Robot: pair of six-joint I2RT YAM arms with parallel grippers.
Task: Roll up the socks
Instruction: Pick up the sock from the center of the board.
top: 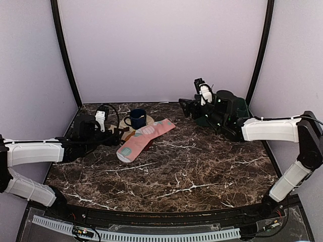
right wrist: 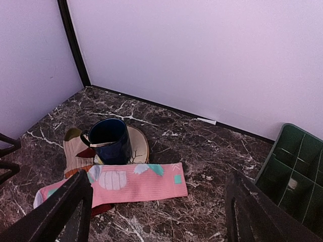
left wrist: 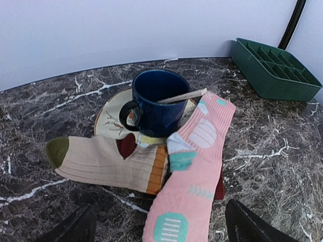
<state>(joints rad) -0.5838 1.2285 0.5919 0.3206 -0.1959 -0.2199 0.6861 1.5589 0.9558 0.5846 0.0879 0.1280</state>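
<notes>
Left claw (left wrist: 161, 228) hung released, jaws wide, just short of the pink sock (left wrist: 194, 171) near the worktop's (left wrist: 262, 151) far left corner; right claw (right wrist: 161, 214), equally slack, stood well apart; the pink sock crossed the cream striped sock (left wrist: 108, 164), both limp ribbed knit, against a glossy blue mug (left wrist: 159, 103) on its coaster (left wrist: 107, 121); best to drag them clear first, flatten, stack, then roll from the toe.

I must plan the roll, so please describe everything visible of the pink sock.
The pink ribbed fabric sock with mint and white patches lies flat, straight and unrolled on the dark marble table. It crosses over the striped end of the cream fabric sock; one end reaches past the dark blue mug.
</notes>
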